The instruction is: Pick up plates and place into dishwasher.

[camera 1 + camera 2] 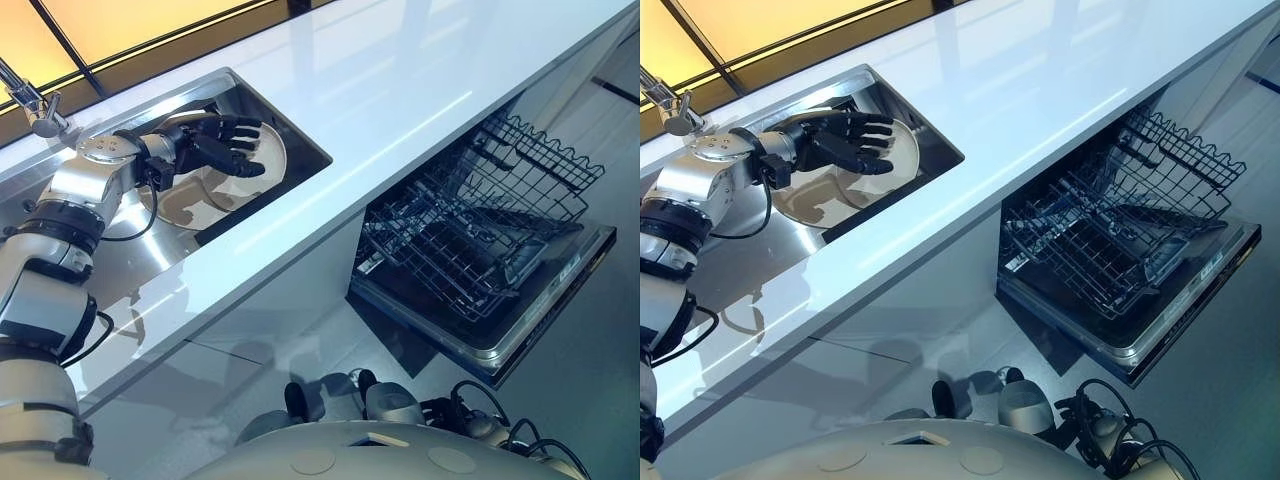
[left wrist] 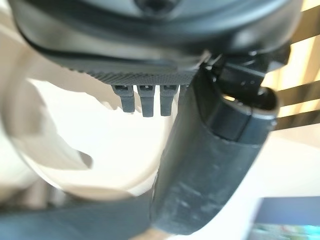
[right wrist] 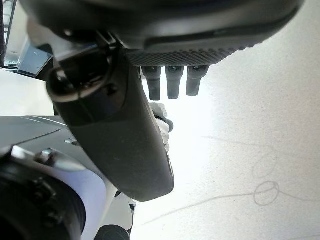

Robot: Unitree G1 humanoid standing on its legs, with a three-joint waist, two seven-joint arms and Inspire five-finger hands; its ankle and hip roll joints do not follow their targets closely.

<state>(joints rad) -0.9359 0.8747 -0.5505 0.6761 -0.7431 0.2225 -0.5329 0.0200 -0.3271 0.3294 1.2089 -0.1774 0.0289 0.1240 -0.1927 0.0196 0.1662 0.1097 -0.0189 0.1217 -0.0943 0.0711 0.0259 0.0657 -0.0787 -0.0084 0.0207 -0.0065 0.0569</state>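
Cream plates (image 1: 195, 205) lie overlapping in the steel sink (image 1: 300, 140), one with its rim up against the sink's far wall. My left hand (image 1: 225, 145) reaches into the sink from the left and hovers just over the plates, open with relaxed, spread fingers. In the left wrist view its thumb (image 2: 210, 165) stands straight beside a cream plate (image 2: 105, 150), gripping nothing. The dishwasher (image 1: 480, 330) stands open at the right, below the counter, with its wire rack (image 1: 470, 240) pulled out and empty. My right hand (image 3: 120, 135) hangs open over the pale floor, holding nothing.
A long white counter (image 1: 400, 90) runs from the sink to above the dishwasher. A chrome tap (image 1: 30, 100) stands at the sink's far left. The dishwasher's lowered door (image 1: 540, 310) juts out over the grey floor (image 1: 600, 400).
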